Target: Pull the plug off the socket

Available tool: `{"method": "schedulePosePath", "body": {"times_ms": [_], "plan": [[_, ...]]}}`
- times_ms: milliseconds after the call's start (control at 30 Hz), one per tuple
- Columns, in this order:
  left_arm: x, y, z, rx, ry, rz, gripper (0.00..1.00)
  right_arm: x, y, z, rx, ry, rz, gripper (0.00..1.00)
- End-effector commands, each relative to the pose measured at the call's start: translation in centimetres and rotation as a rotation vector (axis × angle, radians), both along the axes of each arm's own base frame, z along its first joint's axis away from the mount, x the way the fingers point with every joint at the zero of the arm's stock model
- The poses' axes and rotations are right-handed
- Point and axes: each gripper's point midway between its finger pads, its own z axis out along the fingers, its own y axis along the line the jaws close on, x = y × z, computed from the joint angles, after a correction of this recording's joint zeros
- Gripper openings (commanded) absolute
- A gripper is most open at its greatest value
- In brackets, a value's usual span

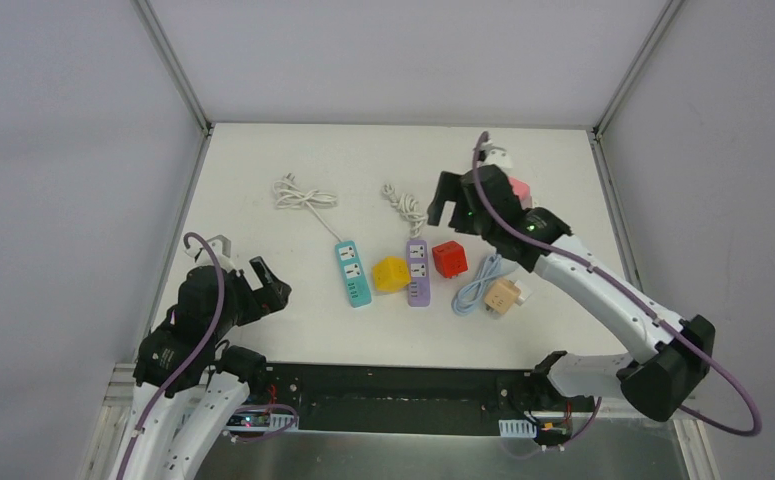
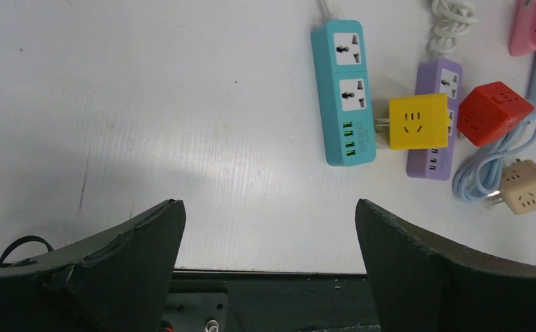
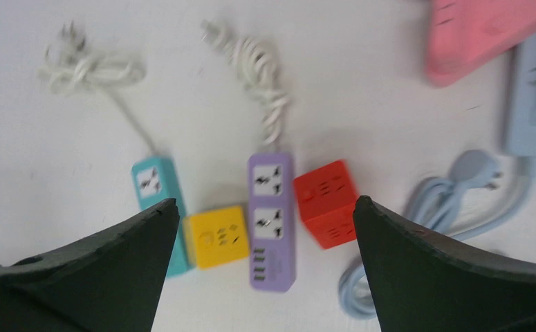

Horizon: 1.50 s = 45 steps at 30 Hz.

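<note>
A yellow cube plug lies between a teal power strip and a purple power strip. In the left wrist view its metal prongs point at the teal strip's side, and the yellow cube overlaps the purple strip. A red cube plug sits against the purple strip's right side. My right gripper hovers open above them; its view shows the purple strip, yellow cube and red cube between its fingers. My left gripper is open and empty at the near left.
A beige cube plug and a coiled light blue cable lie right of the red cube. A pink strip is behind the right arm. White coiled cords trail back from the strips.
</note>
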Motion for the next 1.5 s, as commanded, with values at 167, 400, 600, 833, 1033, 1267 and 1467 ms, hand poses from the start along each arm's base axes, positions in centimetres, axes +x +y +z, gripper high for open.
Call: {"method": "schedulePosePath", "body": {"times_ms": [167,400,600,833,1033,1267,1467], "plan": [[5.3,-4.9,5.0,-0.159,-0.179,-0.144,0.93,8.5,-15.2,0.0,-0.157,-0.017,-0.445,1.0],[11.0,-9.2,8.0,-0.268,-0.246,-0.253,0.89,13.2,-21.2,-6.9,-0.133,0.204,-0.535,0.93],[14.3,-10.6,6.8,-0.28,-0.197,-0.26,0.86,14.3,-21.8,-12.2,-0.038,0.375,-0.48,0.77],[14.8,-12.6,5.3,-0.315,-0.11,-0.331,0.83,15.0,-20.4,-13.4,0.031,0.384,-0.436,0.47],[14.2,-14.9,3.7,-0.322,-0.04,-0.402,0.83,14.5,-19.5,-13.8,0.053,0.399,-0.418,0.24],[14.0,-18.4,2.3,-0.318,0.019,-0.468,0.81,14.7,-14.1,-13.2,0.12,0.384,-0.296,0.16],[15.5,-22.1,2.1,-0.321,0.025,-0.52,0.8,13.2,-11.5,-13.7,0.108,0.411,-0.242,0.16]]}}
